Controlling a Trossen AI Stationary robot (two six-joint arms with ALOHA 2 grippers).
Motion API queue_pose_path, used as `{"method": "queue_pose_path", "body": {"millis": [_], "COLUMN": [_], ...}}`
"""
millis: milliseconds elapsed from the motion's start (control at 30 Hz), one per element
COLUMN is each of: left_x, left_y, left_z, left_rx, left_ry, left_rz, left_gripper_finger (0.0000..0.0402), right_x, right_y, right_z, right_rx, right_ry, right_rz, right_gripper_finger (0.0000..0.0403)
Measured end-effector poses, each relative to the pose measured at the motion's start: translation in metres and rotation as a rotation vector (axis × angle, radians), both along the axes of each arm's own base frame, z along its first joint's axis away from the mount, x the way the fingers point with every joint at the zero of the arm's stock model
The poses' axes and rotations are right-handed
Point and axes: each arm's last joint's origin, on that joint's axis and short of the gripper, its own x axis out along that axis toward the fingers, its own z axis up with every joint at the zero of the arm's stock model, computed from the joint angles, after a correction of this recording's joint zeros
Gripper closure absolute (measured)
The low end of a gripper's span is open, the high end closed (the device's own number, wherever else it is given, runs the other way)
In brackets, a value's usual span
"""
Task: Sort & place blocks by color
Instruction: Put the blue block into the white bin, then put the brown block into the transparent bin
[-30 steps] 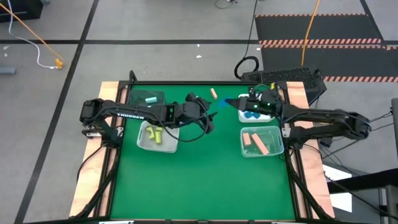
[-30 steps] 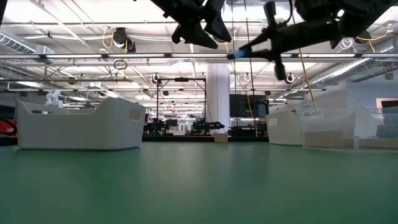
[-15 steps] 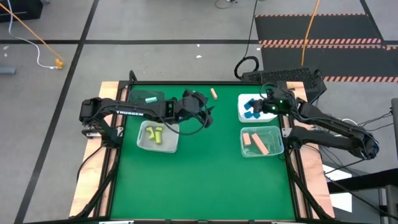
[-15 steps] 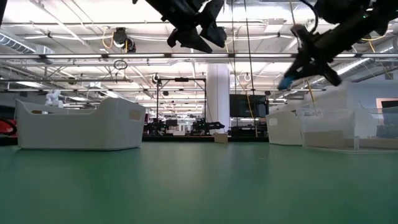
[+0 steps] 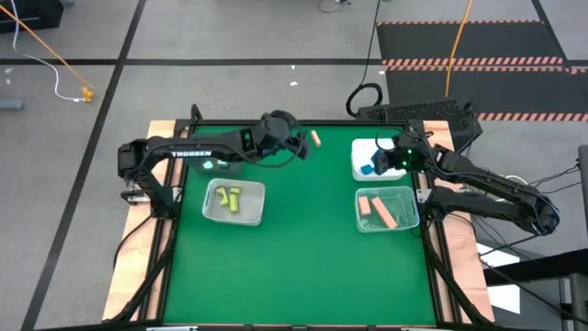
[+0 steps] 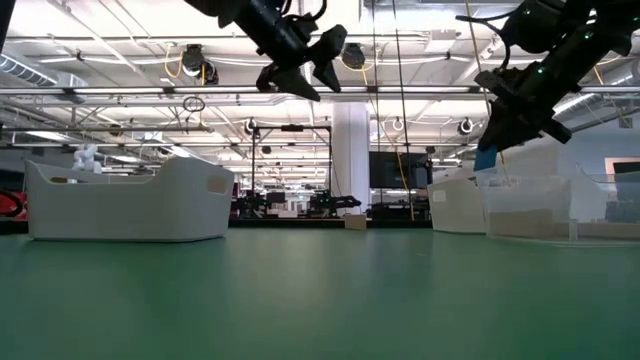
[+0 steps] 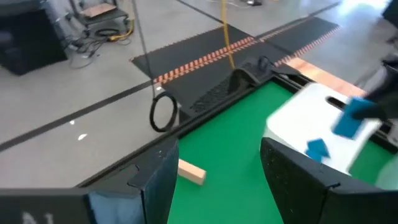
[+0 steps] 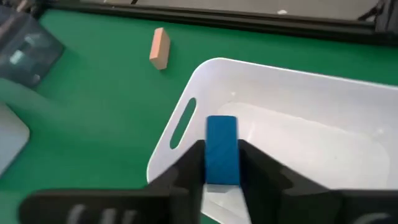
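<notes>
My right gripper (image 8: 221,158) is shut on a blue bar (image 8: 221,140) above the white bin (image 8: 186,93), at the table's far right (image 5: 361,172). Two blue blocks lie in that bin. My left gripper (image 7: 214,180) is open, raised above the table near its far edge (image 5: 299,145). A tan-orange bar (image 7: 191,173) lies flat on the green mat just ahead of it (image 5: 315,138). Yellow-green blocks (image 5: 228,197) lie in the near-left clear bin, tan bars (image 5: 378,210) in the near-right clear bin. My right gripper pinches the blue bar between its two fingers, which sit on its long sides near one end (image 8: 221,171). The other end sticks out past the fingertips. The fingers slant downward. The bar (image 6: 486,160) is lifted clear, above the white bin.
The dark grey bin (image 5: 209,147) stands at the far left, partly under my left arm. The middle and near part of the green mat (image 5: 303,257) is bare. A black cable loop (image 7: 163,113) lies on the floor beyond the far edge.
My right gripper has carried the blue bar from above the table's far middle toward the right edge and down, until it is over the white bin. My left gripper has moved from the table's middle toward the far edge, closer to the lone tan-orange bar.
</notes>
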Motion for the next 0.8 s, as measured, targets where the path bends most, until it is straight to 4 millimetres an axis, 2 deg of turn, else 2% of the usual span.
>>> {"method": "queue_pose_path", "body": {"millis": [233, 400, 600, 800], "left_x": [-0.016, -0.032, -0.060, -0.097], "left_y": [0.023, 0.033, 0.032, 0.023], "left_z": [0.010, 0.020, 0.038, 0.054], "left_rx": [-0.023, -0.035, -0.048, -0.082], "left_ry": [-0.038, -0.029, 0.021, 0.123], "left_rz": [0.085, 0.129, 0.153, 0.173], "left_gripper_finger": [0.0174, 0.0174, 0.0174, 0.0174], "right_x": [0.000, 0.005, 0.026, 0.058], "right_y": [0.000, -0.003, -0.017, -0.035], "right_z": [0.000, 0.002, 0.009, -0.005], "right_rx": [-0.073, -0.120, -0.208, -0.168], "right_ry": [0.070, 0.051, -0.074, -0.166], "right_rz": [0.090, 0.111, 0.104, 0.116], "right_gripper_finger": [0.0217, 0.0163, 0.0142, 0.0144]}}
